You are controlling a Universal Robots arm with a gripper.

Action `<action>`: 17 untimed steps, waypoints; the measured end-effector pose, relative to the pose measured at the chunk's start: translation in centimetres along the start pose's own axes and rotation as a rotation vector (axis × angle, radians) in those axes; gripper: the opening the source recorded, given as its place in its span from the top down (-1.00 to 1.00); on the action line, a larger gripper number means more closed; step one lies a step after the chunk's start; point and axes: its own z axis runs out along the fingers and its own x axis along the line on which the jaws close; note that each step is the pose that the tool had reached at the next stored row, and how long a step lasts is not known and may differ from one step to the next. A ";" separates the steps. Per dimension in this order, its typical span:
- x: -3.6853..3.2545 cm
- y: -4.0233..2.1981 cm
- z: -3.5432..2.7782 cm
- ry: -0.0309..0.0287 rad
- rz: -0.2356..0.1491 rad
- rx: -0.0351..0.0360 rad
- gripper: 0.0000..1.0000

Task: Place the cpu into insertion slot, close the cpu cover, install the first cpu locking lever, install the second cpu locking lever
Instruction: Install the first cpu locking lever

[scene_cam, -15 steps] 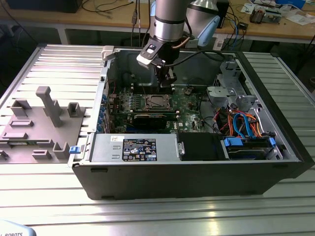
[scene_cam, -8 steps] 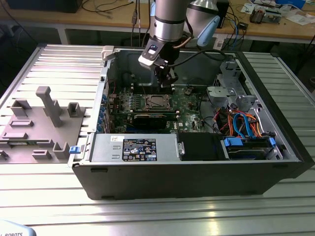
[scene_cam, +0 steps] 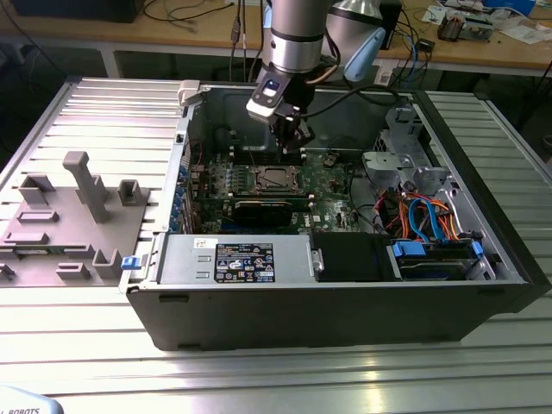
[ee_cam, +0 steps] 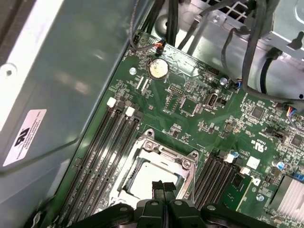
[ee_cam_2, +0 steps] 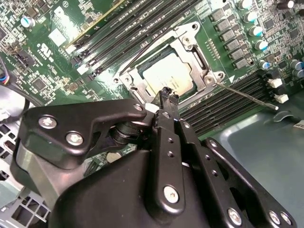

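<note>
Two black fingertips of the gripper [ee_cam_2: 168,97] are pressed together with nothing between them, poised just above the near edge of the cpu cover [ee_cam_2: 192,42], a thin stamped silvery frame that looks to lie flat around the cpu [ee_cam_2: 168,78], whose dull brushed-metal lid sits in the insertion slot [ee_cam: 129,178]. Judging the levers to be the work in hand, the closed tips should bear only on the springy wire lever [ee_cam_2: 247,97], pushing low and steadily so it slips under its hook, never on the chip. Beyond lie the glossy green circuit board [ee_cam: 190,104], ribbed black memory slots [ee_cam: 107,142] and the smooth grey case wall [ee_cam: 71,71]
</note>
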 end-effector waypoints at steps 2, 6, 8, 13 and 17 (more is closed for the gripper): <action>0.00 0.00 0.00 -0.0004 -0.012 -0.0008 0.79; 0.00 0.00 0.00 -0.0012 -0.038 -0.0024 0.79; 0.00 0.00 0.00 -0.0017 -0.054 -0.0033 0.79; 0.00 0.00 0.00 -0.0028 -0.087 -0.0054 0.79; 0.00 0.00 0.00 -0.0035 -0.111 -0.0070 0.79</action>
